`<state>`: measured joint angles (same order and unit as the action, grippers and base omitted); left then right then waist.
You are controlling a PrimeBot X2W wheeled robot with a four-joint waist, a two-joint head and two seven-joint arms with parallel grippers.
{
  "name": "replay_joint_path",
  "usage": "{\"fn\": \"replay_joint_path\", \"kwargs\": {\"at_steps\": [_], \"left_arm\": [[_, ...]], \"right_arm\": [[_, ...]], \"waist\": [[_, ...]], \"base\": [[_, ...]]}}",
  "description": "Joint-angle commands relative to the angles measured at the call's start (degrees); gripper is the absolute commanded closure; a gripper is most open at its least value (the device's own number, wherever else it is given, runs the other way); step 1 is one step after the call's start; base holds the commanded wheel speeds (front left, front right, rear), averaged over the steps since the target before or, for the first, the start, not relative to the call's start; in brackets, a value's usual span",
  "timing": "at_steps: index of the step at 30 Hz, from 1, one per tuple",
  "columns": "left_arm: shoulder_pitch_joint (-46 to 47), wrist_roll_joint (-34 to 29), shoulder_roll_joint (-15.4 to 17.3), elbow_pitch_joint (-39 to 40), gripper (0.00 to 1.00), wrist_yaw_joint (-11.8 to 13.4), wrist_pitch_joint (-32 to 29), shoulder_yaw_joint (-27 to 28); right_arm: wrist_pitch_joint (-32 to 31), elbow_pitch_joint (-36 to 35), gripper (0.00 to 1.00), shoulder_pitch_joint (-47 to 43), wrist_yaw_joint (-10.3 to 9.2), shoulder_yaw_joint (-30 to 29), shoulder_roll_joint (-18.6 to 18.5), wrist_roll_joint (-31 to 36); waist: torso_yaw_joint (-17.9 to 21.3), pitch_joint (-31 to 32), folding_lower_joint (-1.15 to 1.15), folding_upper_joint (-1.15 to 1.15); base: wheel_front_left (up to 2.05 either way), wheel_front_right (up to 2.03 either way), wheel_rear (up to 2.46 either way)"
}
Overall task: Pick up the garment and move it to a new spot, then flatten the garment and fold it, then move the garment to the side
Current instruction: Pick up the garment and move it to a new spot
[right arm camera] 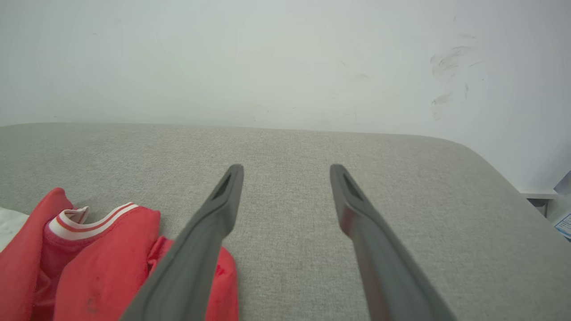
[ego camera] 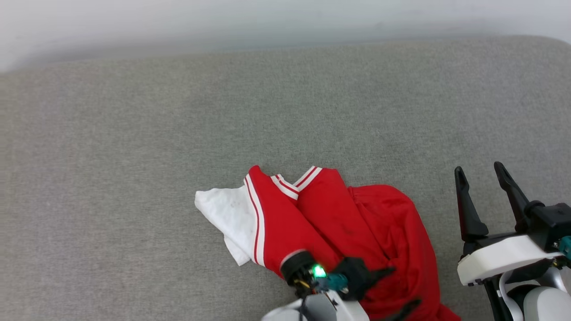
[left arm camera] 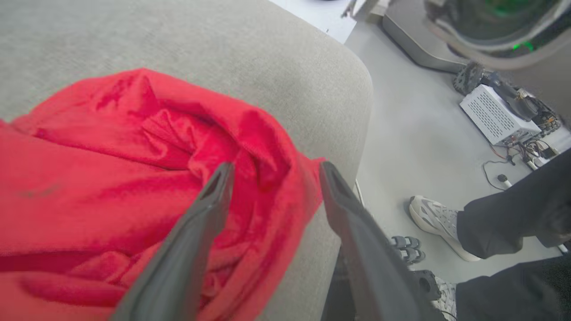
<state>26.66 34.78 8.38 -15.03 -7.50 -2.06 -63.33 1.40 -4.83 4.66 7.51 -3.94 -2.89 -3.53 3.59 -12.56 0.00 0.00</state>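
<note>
A bright red jersey T-shirt with a white sleeve and red-and-white striped trim (ego camera: 357, 223) lies crumpled near the front edge of a grey fabric-covered table with rounded corners (ego camera: 134, 156), a little right of centre in the head view. Its white sleeve (ego camera: 225, 214) spreads flat to the left, the striped collar band (ego camera: 308, 176) points toward the far side, and the red body bunches in thick folds toward the lower right, running out of that view at the bottom. The left gripper (ego camera: 399, 289) reaches over this bunched red part, its two long dark fingers pointing to the right; in the left wrist view the left gripper (left arm camera: 276, 178) has its jaws released and spread, with the rumpled T-shirt (left arm camera: 111, 178) lying under and between them, close to the table's rounded corner (left arm camera: 339, 89). Beyond that corner, on the pale floor (left arm camera: 415, 147), stand a person's pale shoe (left arm camera: 435, 218) with dark trouser legs (left arm camera: 504, 218) and a white perforated box (left arm camera: 495, 116). The right gripper (ego camera: 479, 169) is just beside the T-shirt on its right, over bare table, jaws released and holding nothing; in the right wrist view the right gripper (right arm camera: 287, 169) points toward a pale wall (right arm camera: 267, 58), with the T-shirt (right arm camera: 102, 249) at the lower left
</note>
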Motion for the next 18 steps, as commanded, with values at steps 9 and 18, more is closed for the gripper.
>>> {"fn": "replay_joint_path", "kwargs": {"at_steps": [9, 18], "left_arm": [[-0.5, -1.6, 2.8, 4.1, 0.0, 7.1, 12.4, 8.6], [-4.0, -1.1, 6.3, 5.1, 0.0, 15.2, 16.9, 19.5]], "right_arm": [[-0.8, 1.2, 0.0, -2.4, -0.04, -0.6, 0.0, 0.3], [-1.7, 0.5, 0.0, -5.0, -0.04, -0.8, 0.0, 0.0]], "waist": [[-3.3, 6.9, 0.0, 0.0], [-4.9, 10.2, 0.0, 0.0]], "base": [[0.0, 0.0, 0.0], [0.0, 0.0, 0.0]]}}
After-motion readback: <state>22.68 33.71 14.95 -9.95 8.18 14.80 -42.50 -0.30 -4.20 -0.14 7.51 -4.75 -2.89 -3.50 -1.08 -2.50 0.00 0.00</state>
